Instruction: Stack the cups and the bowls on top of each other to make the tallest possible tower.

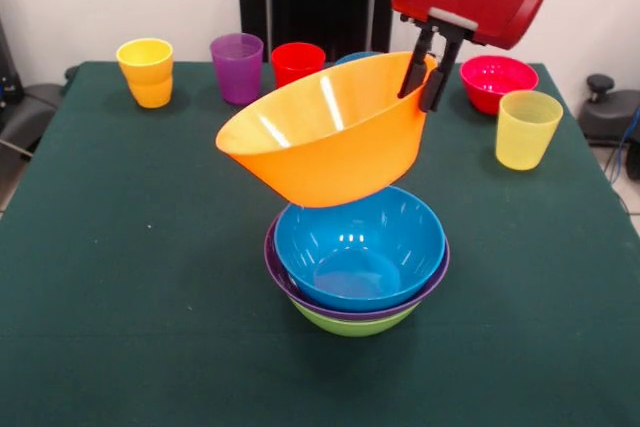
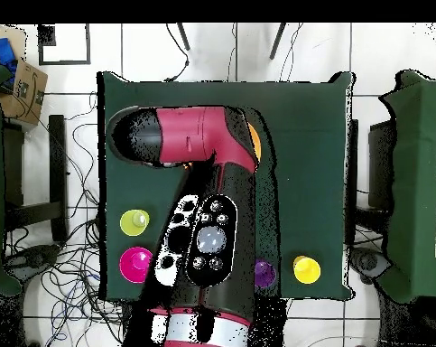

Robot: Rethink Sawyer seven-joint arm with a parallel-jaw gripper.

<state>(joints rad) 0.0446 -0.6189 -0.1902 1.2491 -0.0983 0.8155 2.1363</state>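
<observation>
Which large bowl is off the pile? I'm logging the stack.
The orange bowl: tilted, gripper clamped on its rim, above the nested blue, purple and green bowls.

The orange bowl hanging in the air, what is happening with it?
The robot's pincer is shut on the rim of the orange bowl and holds it tilted above the tower: a blue bowl nested in a purple bowl and a green bowl. The orange bowl's base is close to the blue bowl's rim. The cups and a red-pink bowl stand at the table's far side, unstacked.
</observation>
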